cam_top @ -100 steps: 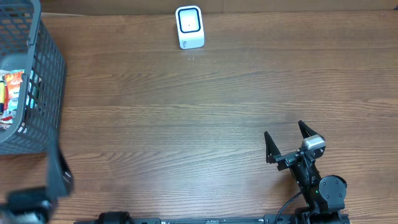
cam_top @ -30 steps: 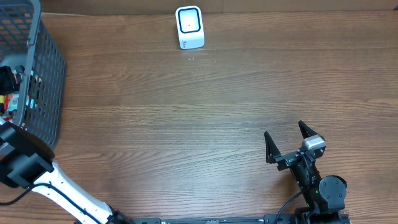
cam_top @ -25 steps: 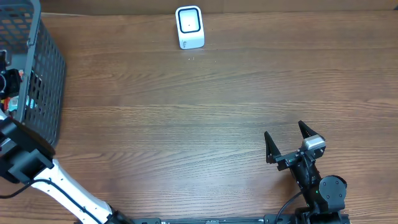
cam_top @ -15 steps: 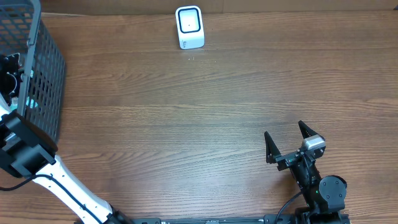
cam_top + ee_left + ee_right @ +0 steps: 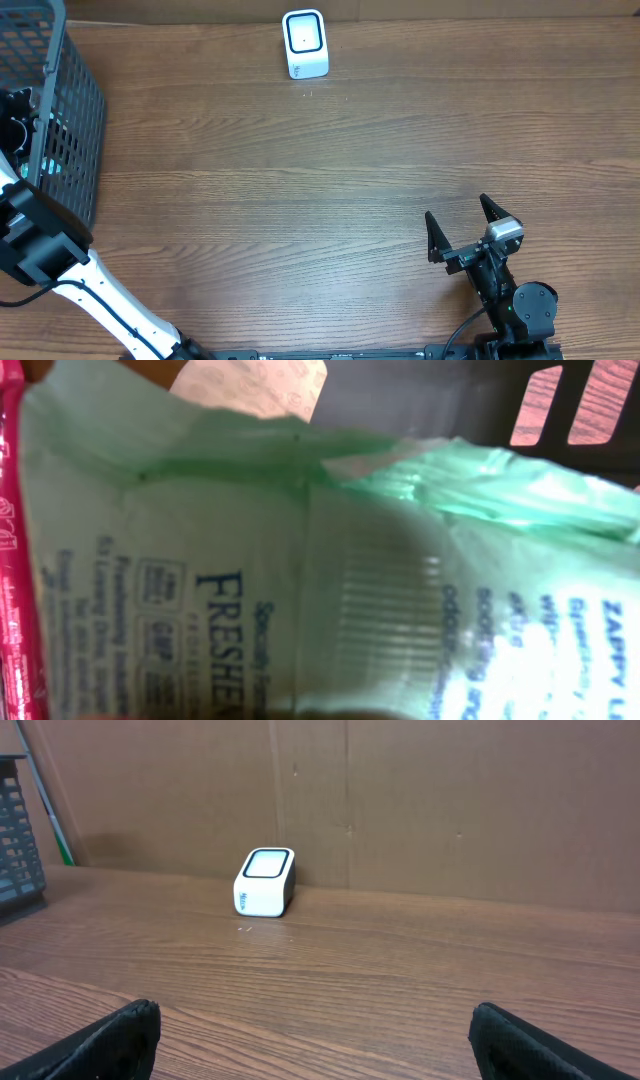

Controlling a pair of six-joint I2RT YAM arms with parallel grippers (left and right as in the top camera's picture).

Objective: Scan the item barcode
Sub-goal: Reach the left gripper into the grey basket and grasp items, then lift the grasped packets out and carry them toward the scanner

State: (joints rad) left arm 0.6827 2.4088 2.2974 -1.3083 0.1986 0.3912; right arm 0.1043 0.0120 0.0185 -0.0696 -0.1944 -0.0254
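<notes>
The item, a pale green packet (image 5: pixel 300 560) with blue print, fills the left wrist view at very close range; no barcode shows on it. My left gripper (image 5: pixel 14 108) reaches down inside the dark mesh basket (image 5: pixel 70 110) at the table's left edge. Its fingers are out of sight in the wrist view, so I cannot make out whether they hold the packet. The white scanner (image 5: pixel 305 43) stands at the far edge, also visible from the right wrist as the scanner (image 5: pixel 265 882). My right gripper (image 5: pixel 457 208) rests open near the front right, nothing between its fingertips (image 5: pixel 120 1040).
Beside the green packet lie a red packet edge (image 5: pixel 12 560) and a beige patterned packet (image 5: pixel 260 385). The basket wall (image 5: pixel 430 400) is close behind them. A cardboard wall (image 5: pixel 450 800) backs the wooden table (image 5: pixel 320 180).
My left arm came in from the front left and reached down into the basket, then its gripper closed over the last half second. The right arm has not moved.
</notes>
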